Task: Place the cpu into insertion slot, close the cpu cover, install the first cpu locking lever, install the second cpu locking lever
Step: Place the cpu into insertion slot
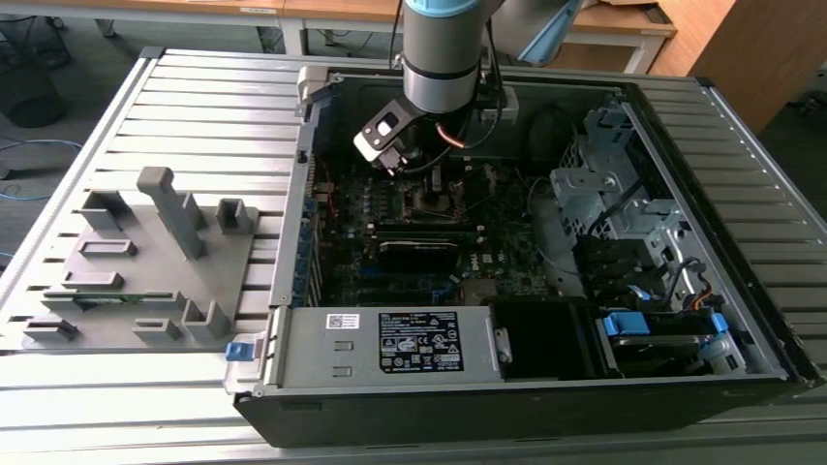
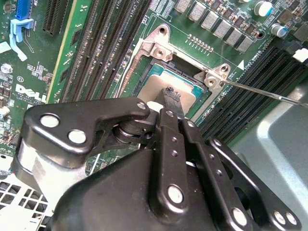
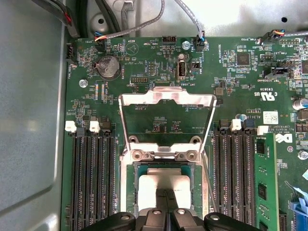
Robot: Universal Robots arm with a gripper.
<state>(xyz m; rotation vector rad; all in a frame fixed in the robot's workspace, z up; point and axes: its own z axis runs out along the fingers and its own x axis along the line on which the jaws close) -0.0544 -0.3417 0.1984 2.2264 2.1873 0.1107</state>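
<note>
While the arm reaches down into the open computer case on the slatted table, its hand is narrow. The two fingers are drawn together with nothing between them, and their tips rest on or just above the middle of the cpu; I cannot tell whether they press it. The cpu lies flat and square under the fingertips, seated in the slot, whose metal rim shows on either side of the hand. So the first step looks done to me, and the work stands between placing and closing.

The cover is not yet shut. It stands swung open just beyond the hand, hinged at the slot's far edge, with green board showing through its window. One thin wire lever runs out to one side of the hand, unlatched as far as I can judge; I cannot make out a second one. Long black memory slots flank the hand on both sides.

As I judge it, shutting the cover calls for the hand to be clear of the cpu first, since it sits right where the frame would swing down. It also calls for a light touch at the frame's free edge, away from the hinge, and care not to nudge the cpu out of its seat or catch the wire lever.
</note>
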